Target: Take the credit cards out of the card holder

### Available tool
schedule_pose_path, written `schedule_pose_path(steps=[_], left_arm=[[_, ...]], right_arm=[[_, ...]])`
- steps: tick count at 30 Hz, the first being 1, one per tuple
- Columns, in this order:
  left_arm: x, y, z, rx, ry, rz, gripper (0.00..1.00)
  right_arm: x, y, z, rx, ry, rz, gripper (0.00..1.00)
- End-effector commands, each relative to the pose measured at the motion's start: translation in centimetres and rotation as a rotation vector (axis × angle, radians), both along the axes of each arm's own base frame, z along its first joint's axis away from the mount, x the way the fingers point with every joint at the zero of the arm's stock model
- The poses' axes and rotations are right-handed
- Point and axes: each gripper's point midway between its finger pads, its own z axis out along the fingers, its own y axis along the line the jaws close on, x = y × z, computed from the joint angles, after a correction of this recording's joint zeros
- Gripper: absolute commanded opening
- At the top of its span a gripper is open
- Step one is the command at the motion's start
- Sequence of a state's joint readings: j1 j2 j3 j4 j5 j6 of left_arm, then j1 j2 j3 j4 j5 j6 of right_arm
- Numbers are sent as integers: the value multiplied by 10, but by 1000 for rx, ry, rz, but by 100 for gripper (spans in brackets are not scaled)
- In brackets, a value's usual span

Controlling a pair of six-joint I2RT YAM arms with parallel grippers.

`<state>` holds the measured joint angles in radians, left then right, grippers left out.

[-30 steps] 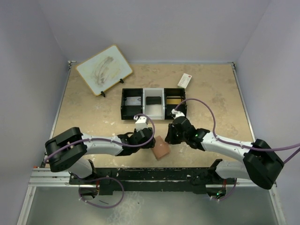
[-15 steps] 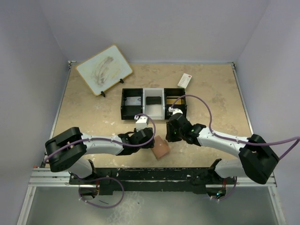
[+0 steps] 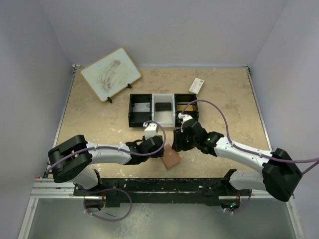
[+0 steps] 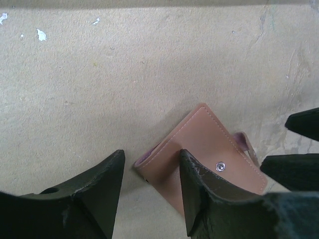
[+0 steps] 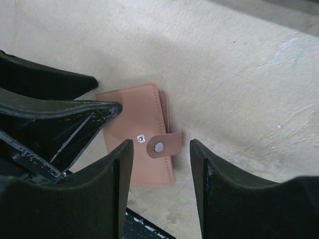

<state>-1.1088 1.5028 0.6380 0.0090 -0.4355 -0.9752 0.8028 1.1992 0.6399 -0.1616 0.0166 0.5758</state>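
Note:
The card holder (image 3: 171,159) is a closed salmon-tan wallet lying flat on the table near the front. It also shows in the left wrist view (image 4: 204,149) and the right wrist view (image 5: 142,129). Its strap (image 5: 166,145) lies over the cover, and the strap's button sits beside the snap stud, not on it. No credit cards show at the wallet. My left gripper (image 3: 160,148) is open, and in its wrist view (image 4: 150,152) the wallet's corner lies between the fingers. My right gripper (image 3: 177,143) is open, and in its wrist view (image 5: 160,145) it hovers over the strap.
A black-and-white three-compartment tray (image 3: 152,118) stands behind the grippers, with a grey flat item in its left bin and a dark one in the middle. A white packet with a red end (image 3: 196,85) lies at the back right. A small whiteboard on a stand (image 3: 110,73) is at the back left.
My right gripper has shifted slightly left, closer over the wallet. The left arm and the wallet have hardly moved.

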Motion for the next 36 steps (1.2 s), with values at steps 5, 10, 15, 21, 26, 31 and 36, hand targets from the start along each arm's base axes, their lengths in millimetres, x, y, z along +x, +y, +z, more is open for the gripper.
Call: schedule_pose_path(steps=[5, 10, 15, 21, 26, 31, 36], left_arm=[[5, -3, 15, 10, -38, -10, 46], [6, -1, 16, 24, -41, -7, 46], [7, -4, 17, 20, -40, -11, 46], [6, -4, 19, 23, -40, -15, 46], [7, -2, 21, 23, -44, -10, 47], [8, -2, 25, 10, -51, 0, 48], [12, 4, 42, -31, -96, 41, 56]], right_arm=[[-9, 16, -12, 10, 73, 62, 53], [-1, 3, -19, -106, 72, 12, 55], [4, -8, -18, -142, 72, -69, 43], [-3, 0, -24, -102, 106, -48, 28], [-5, -4, -30, -109, 112, -57, 22], [3, -6, -33, -138, 92, -85, 11], [4, 1, -22, -83, 67, -67, 0]])
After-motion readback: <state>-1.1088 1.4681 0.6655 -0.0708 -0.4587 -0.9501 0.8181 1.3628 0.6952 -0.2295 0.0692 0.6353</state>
